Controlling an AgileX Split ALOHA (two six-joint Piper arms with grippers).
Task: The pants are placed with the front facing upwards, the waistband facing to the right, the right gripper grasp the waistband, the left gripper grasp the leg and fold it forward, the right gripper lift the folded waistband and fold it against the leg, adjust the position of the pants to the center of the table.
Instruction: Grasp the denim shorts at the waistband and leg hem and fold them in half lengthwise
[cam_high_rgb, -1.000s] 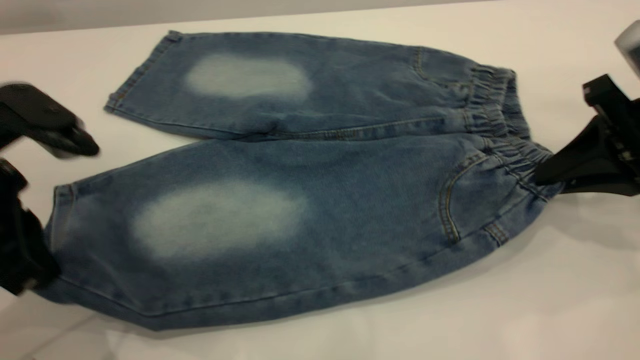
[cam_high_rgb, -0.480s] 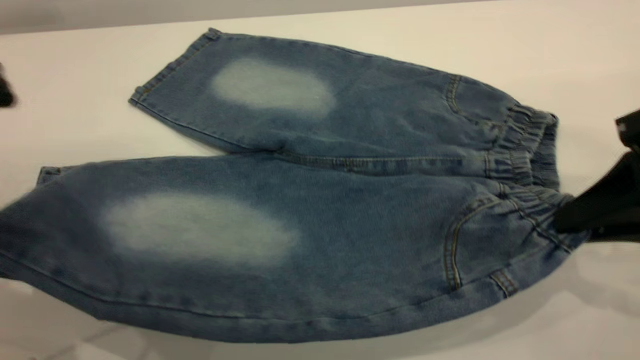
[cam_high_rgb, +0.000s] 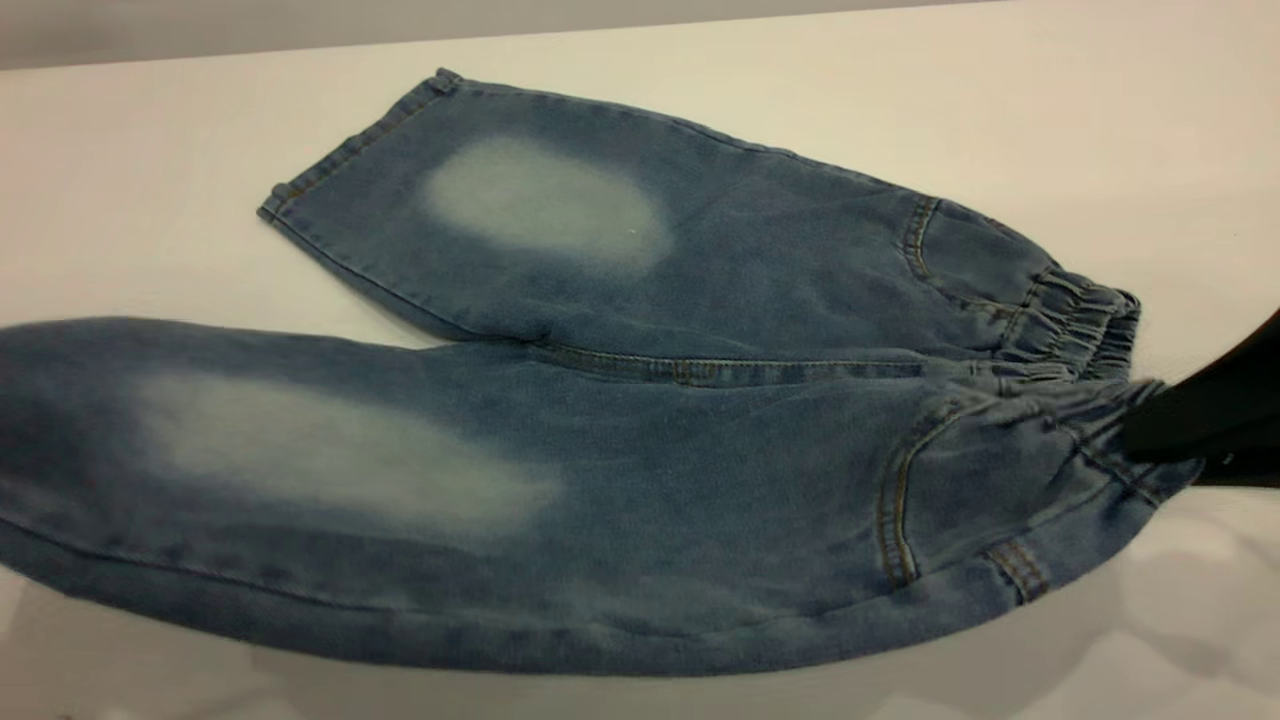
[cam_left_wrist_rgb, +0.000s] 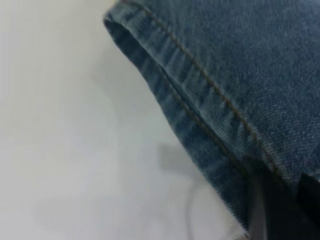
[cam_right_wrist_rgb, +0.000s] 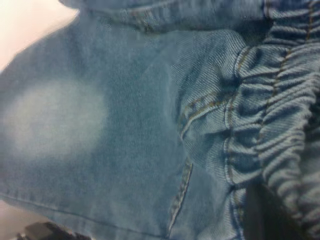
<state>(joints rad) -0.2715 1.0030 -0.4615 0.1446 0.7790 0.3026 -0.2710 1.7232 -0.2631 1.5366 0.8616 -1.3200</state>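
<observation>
Pants: the pants (cam_high_rgb: 620, 420) lie front up on the table (cam_high_rgb: 150, 180), the near leg raised off it and running out past the exterior view's left edge.
Waistband: the waistband (cam_high_rgb: 1085, 335) is the end toward the right gripper.
Right gripper: the right gripper (cam_high_rgb: 1160, 435) is clenched on the near corner of the waistband.
Left gripper: the left gripper (cam_left_wrist_rgb: 280, 210) is pinched on the hem of the near leg, at the far end from the waistband.
Handling: soft, light denim, likely to sag and drape between grips; the thick stitched hem and gathered elastic give the firmest hold.
Hidden: the near leg's hem and both arms' bodies are cut off in the exterior view.
</observation>
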